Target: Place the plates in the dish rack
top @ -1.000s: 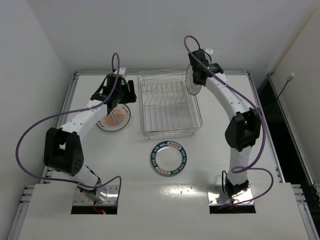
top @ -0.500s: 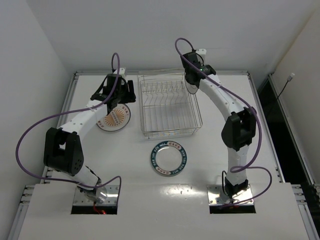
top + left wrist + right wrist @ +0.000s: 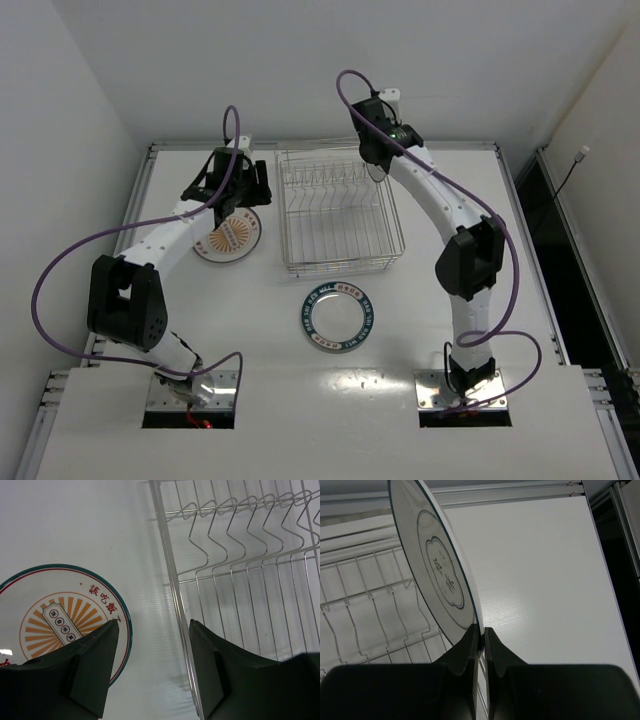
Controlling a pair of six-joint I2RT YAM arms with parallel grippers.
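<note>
The plain white plate (image 3: 437, 575) with a small grey centre mark is held upright by its rim in my shut right gripper (image 3: 481, 630). In the top view the right gripper (image 3: 372, 152) holds this plate (image 3: 377, 167) over the back right part of the silver wire dish rack (image 3: 338, 212). The orange sunburst plate (image 3: 228, 237) lies flat left of the rack. My left gripper (image 3: 245, 198) is open and empty above the gap between that plate (image 3: 60, 620) and the rack's left wall (image 3: 170, 575). The teal-rimmed plate (image 3: 338, 317) lies flat in front of the rack.
The rack's upright tines (image 3: 365, 605) are below and left of the held plate. A raised metal rail (image 3: 320, 146) runs along the table's far edge just behind the rack. White walls close in the left and back.
My right arm has carried the white plate leftward, from beside the rack's right wall to over its back right part. The left arm has not moved.
</note>
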